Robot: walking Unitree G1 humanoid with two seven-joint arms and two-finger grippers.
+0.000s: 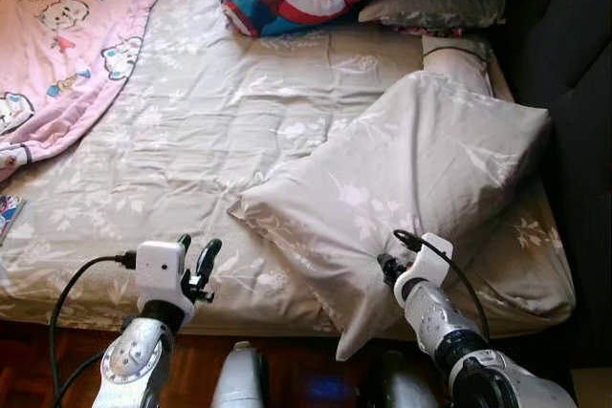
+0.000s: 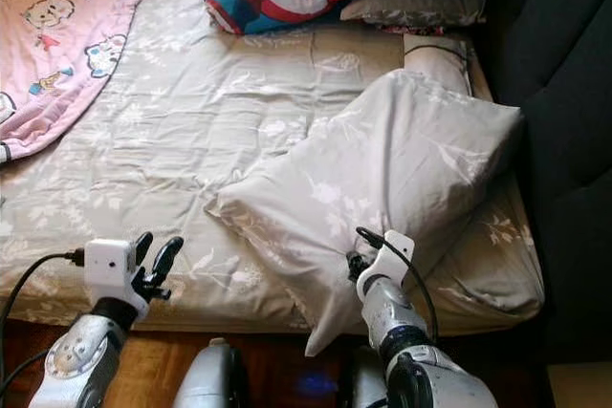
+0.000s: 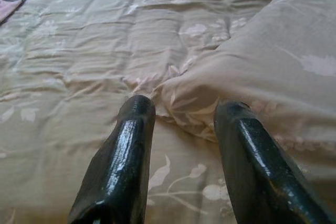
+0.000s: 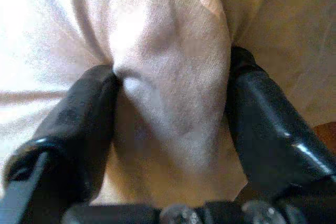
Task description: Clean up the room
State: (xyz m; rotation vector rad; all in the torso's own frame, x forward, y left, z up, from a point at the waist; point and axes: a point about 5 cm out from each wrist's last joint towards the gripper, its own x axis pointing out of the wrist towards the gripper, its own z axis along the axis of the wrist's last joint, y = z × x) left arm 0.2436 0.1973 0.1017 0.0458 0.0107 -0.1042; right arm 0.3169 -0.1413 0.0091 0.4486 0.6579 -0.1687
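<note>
Pillow [image 1: 421, 169] is lying askew across the right side of the bed [image 1: 191, 140], its near corner overhanging the edge. Left claw [image 1: 196, 260] is hovering spread and empty near that edge; right claw [image 4: 168, 103] is pinching pillow fabric, so it should lift slowly, keeping the fold deep between its fingers.

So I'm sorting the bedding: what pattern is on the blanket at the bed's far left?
The blanket is pink with cartoon animal prints, clearest in the left eye view.
</note>
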